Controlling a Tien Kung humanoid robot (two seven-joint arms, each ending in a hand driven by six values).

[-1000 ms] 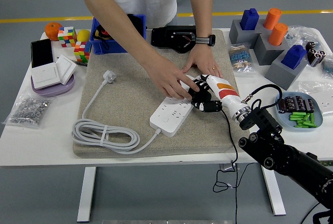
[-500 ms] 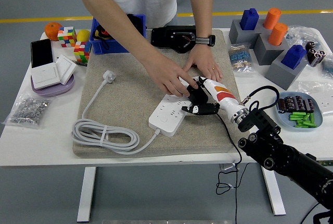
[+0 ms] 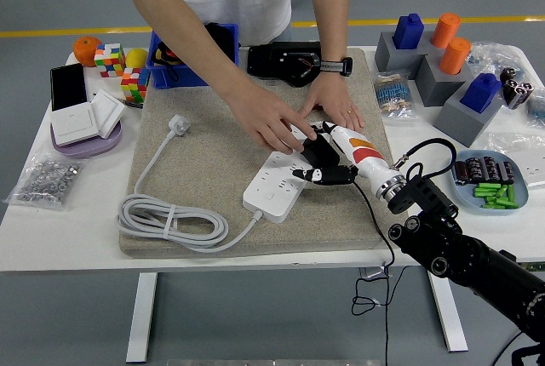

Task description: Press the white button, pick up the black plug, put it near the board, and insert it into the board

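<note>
Board [image 3: 274,189] is under the right robot hand [image 3: 319,164], fingers curled and holding nothing, over the sockets; next, find the plug.

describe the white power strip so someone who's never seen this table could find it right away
Find the tan mat covering the table's middle. The power strip lies near its front right, under a person's hand and the robot hand. It is the only long white block with sockets.
</note>
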